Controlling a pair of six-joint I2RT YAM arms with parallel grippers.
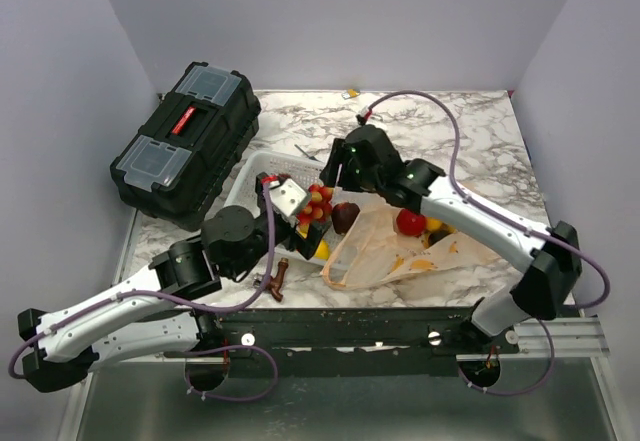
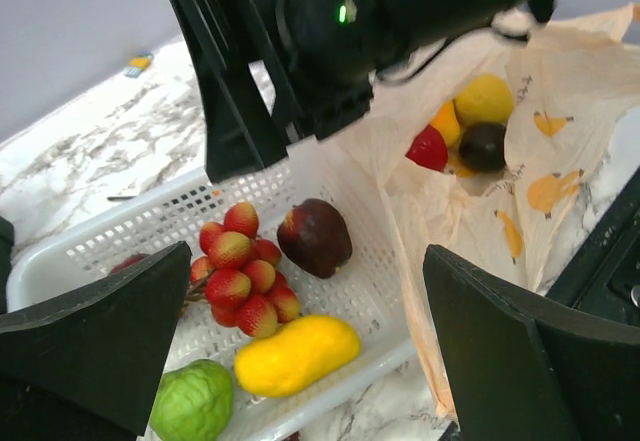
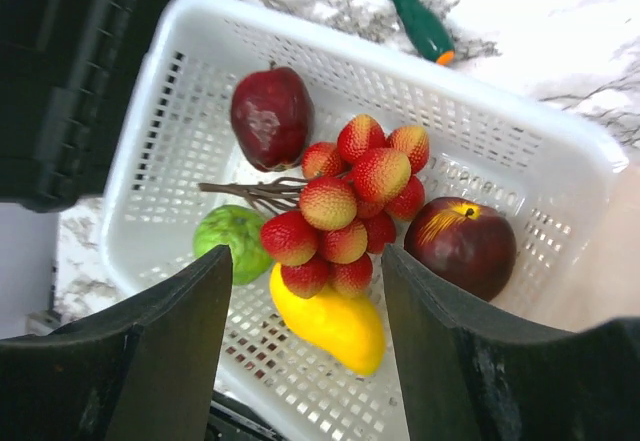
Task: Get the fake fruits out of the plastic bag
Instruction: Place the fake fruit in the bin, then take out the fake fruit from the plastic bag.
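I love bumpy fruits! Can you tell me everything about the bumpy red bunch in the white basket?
The bumpy bunch is about ten small glossy berries that look like plastic. They are red fading to yellow and joined on a brown twig stem that sticks out sideways. It lies on its side in the middle of the white basket. Its lower berries seem to touch the yellow fruit. Nothing holds it.

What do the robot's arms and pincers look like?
The left arm and right arm are white shells joined by round black joints, with purple cables looping along them. The left gripper and right gripper each have two broad black fingers; green lights dot the right wrist.
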